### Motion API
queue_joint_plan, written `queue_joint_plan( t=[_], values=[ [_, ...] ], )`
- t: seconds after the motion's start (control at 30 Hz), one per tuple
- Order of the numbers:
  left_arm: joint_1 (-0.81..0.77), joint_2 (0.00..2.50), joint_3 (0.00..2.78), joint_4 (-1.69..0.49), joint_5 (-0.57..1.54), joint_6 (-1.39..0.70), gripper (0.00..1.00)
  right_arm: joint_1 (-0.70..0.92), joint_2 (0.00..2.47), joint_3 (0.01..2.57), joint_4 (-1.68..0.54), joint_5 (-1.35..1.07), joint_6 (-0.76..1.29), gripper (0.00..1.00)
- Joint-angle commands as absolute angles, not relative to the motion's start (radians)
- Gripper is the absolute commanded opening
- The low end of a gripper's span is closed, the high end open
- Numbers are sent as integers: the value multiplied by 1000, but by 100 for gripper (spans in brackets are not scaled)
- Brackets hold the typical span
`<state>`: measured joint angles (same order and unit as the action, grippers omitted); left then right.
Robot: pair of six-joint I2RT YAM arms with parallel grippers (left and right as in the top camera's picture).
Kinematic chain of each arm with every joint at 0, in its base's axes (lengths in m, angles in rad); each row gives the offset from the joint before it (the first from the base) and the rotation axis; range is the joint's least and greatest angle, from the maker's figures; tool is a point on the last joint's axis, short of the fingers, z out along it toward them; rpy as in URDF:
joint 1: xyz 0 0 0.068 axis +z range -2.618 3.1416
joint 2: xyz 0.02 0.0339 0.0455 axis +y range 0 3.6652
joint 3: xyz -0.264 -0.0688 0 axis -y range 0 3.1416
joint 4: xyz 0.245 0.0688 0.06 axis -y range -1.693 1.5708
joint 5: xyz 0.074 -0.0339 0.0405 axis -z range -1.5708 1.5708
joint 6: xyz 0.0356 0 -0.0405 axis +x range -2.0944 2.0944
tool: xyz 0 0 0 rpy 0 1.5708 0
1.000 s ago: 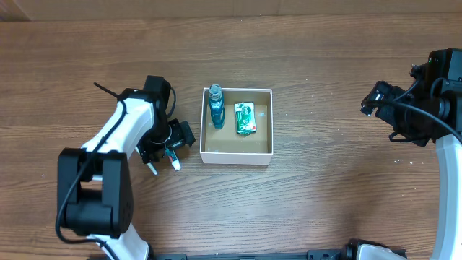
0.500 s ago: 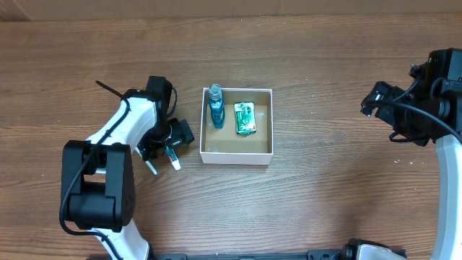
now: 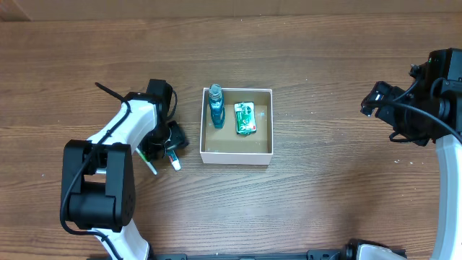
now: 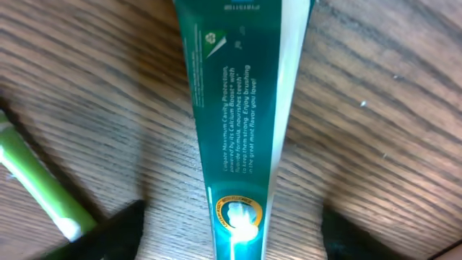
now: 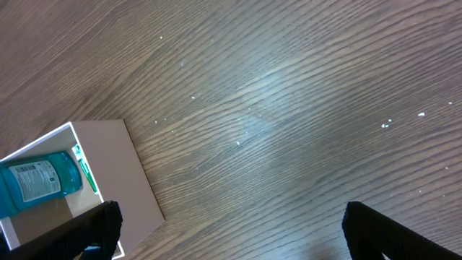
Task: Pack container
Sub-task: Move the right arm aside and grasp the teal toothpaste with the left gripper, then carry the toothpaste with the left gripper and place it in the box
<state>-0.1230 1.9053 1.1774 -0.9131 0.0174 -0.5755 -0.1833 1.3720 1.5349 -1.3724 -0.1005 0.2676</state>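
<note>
Looking down, you see one container (image 3: pixel 236 159) mid-frame holding two things: one blue bottle (image 3: pixel 216 110) and one green pack (image 3: pixel 246 119). Your left gripper (image 3: pixel 167 142) has its fingers wide around one toothpaste tube (image 4: pixel 238 108), beside one green toothbrush (image 4: pixel 43 188). Your right gripper (image 3: pixel 372 100), far right, is wide apart and holds nothing.

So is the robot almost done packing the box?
About halfway. Done: a blue mouthwash bottle and a green packet sit in the container. In hand: the left end effector is open around the toothpaste tube on the table, not gripping yet. Left: that tube and the green toothbrush beside it. The right end effector is open and off to the side.
</note>
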Motion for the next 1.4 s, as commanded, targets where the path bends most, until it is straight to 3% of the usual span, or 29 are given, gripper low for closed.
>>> queue_joint_plan(
  t=[0.0,0.1,0.27,0.53,0.73,0.9,1.2,1.23,1.27,1.3,1.37],
  values=[
    [-125,1910,1171,-916,4,-583,48,-184,1369,1528,-1368,-107,260,100],
    [-125,1910,1171,-920,4,-583,25,-184,1369,1528,-1367,-107,260,100],
    [-125,1909,1175,-928,3,-552,12,-184,1369,1528,-1367,-107,257,100],
    [-164,1830,1454,-1146,-86,-511,9,-184,1369,1528,-1365,-107,257,100],
    [-448,1628,1618,-1094,-136,-274,4,-184,1369,1528,-1354,-107,257,100],
    [-716,1652,1598,-1032,-273,-22,4,-184,1369,1528,-1348,-107,257,100],
    [-699,1931,1585,-1009,-210,15,4,-184,1369,1528,-1353,-107,257,100],
    [-699,1945,1585,-1017,-191,15,6,-184,1369,1528,-1353,-107,257,100],
    [-699,1953,1585,-1021,-190,15,32,-184,1369,1528,-1353,-107,257,100],
    [-700,1953,1585,-1028,-191,16,44,-184,1369,1528,-1353,-107,257,100],
    [-700,1940,1604,-1050,-191,15,56,-184,1369,1528,-1356,-107,257,100]
  ],
)
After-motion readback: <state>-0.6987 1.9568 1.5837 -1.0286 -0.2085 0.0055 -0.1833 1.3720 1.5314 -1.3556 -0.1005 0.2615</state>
